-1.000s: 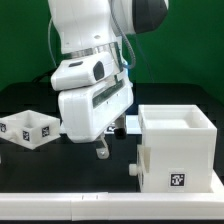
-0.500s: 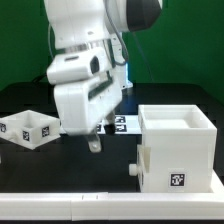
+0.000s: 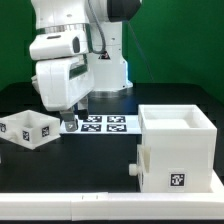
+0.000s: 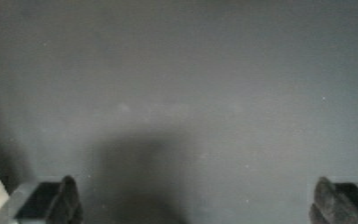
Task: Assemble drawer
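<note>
The large white drawer shell (image 3: pixel 178 150) stands on the black table at the exterior view's right, open side up, with a tag on its front. A small white tray (image 3: pixel 27 129) with tags lies at the exterior view's left. My gripper (image 3: pixel 69 124) hangs just to the right of that tray, close above the table. In the wrist view its two dark fingertips (image 4: pixel 48 201) stand wide apart with only bare table between them; it is open and empty. A second tray is already in the shell, its knob showing at the shell's left side.
The marker board (image 3: pixel 105 123) lies flat on the table behind the gripper, between tray and shell. A white ledge (image 3: pixel 110 206) runs along the table's front edge. A green backdrop stands behind.
The arm has swung from beside the shell toward the exterior view's left, past the marker board, and now hangs next to the small tray. Shell and tray have not moved.
</note>
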Controlling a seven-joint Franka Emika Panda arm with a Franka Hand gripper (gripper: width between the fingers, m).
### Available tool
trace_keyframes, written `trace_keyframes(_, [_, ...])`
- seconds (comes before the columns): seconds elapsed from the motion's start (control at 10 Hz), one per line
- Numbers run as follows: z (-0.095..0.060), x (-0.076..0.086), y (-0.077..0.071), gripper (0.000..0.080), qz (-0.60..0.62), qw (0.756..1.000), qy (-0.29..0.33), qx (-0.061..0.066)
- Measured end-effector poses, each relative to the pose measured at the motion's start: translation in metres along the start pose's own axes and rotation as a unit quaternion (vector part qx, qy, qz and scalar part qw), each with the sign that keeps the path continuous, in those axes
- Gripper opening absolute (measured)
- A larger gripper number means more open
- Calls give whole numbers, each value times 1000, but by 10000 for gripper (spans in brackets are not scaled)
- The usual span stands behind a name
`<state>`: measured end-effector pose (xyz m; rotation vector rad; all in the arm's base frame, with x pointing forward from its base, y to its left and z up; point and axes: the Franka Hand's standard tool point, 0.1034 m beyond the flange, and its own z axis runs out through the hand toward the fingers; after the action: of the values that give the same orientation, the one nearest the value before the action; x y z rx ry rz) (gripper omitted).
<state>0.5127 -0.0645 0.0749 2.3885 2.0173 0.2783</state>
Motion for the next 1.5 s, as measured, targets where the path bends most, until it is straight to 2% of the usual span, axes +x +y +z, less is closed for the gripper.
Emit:
trace_keyframes(0.2, [0,-4,-1,649,-25,1000,-3,1])
trace_keyframes(0.4, [-4,-34,-12,649,-191,981,-26,5])
trace_keyframes(0.5, [-8,-54,-20,649,-258,965,-34,10])
trace_keyframes(0.6, [-13,-68,-25,649,-287,957,-37,16])
trace_keyframes(0.7, [-14,-73,-30,649,-282,958,-34,38])
trace_keyframes(0.9, [-13,-74,-29,649,-358,932,-36,42])
trace_keyframes(1.1, [-12,-78,-31,649,-380,923,-36,39])
trace_keyframes(1.2, [-10,-92,-44,649,-390,919,-40,32])
trace_keyframes(1.3, [-12,-115,-59,649,-426,903,-43,35])
trace_keyframes(1.5, [-22,-165,-77,649,-461,885,-40,51])
